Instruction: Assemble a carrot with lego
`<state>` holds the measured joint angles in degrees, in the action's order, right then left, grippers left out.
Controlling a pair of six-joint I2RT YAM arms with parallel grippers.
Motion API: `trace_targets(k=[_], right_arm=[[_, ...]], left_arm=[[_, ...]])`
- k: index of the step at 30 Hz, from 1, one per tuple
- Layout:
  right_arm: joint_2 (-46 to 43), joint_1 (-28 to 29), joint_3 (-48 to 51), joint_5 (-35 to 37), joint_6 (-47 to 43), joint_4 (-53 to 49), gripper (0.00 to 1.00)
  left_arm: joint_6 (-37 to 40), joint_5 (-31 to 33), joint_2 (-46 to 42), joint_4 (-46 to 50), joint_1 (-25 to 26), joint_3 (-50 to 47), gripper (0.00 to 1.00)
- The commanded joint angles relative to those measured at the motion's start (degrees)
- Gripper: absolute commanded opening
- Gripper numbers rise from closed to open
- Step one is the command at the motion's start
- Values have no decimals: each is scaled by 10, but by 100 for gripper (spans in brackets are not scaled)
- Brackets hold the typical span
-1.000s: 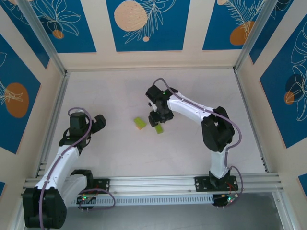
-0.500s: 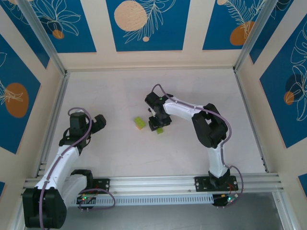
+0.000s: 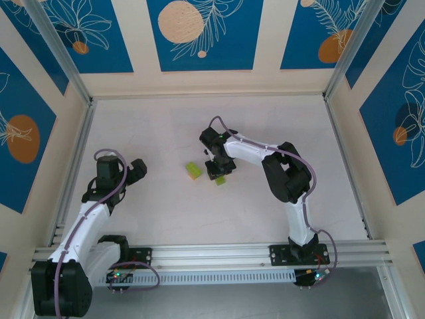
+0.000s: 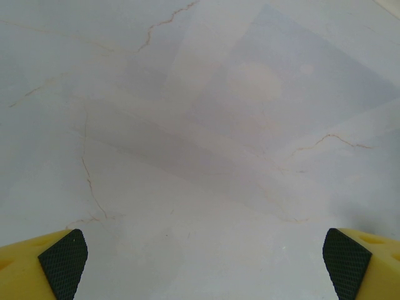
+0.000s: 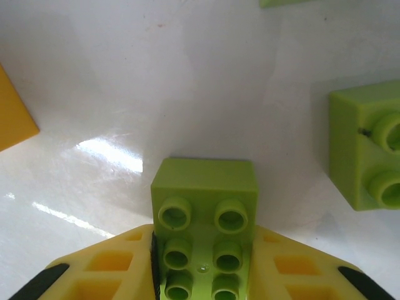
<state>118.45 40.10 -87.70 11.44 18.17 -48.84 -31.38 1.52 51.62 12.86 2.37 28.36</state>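
Currently the right hand [image 3: 219, 169] reaches out to the middle of the counter [image 3: 153, 126], its arm stretched forward and to the left. In the right wrist view, its yellow fingers [image 5: 106, 265] stand against both long sides of a lime-green brick [image 5: 205, 187]. The brick sits studs-up on the counter, and the hand [image 5: 203, 250] has closed to the brick's width and grips it. Seen from above, the same brick [image 3: 221, 180] peeks out just under the hand's near side.

A second lime-green brick [image 5: 362, 147] lies to the right in the wrist view, apart from the held one, with two of its studs visible. The corner of an orange piece [image 5: 12, 119] shows at the left edge, also apart. From above, a small green-and-orange cluster [image 3: 193, 171] lies just beside the right hand, on its left.

The left hand [image 3: 136, 169] hovers well apart from the bricks, over the left part of the counter. Its wrist view shows the hand [image 4: 205, 256] spread wide, one dark pad [image 4: 62, 256] in each lower corner, with bare counter between them and nothing held.
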Motion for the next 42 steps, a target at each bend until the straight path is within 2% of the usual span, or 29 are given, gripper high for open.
trace_targets(k=[1, 7, 18, 26, 42], right_arm=[[-44, 3, -29, 0, -11, -35, 32], [-31, 10, -153, -22, -76, -139, 32], [113, 37, -368, -77, -125, -219, 31], [153, 46, -411, -92, -130, -230, 31], [146, 51, -395, -93, -132, -216, 31]], left_arm=[[8, -8, 4, -5, -1, 4, 99], [7, -9, 3, -6, -1, 4, 99], [6, -7, -14, 5, -1, 0, 99], [7, -7, -9, 1, -1, 1, 99], [9, -6, -10, 0, -1, -1, 99]])
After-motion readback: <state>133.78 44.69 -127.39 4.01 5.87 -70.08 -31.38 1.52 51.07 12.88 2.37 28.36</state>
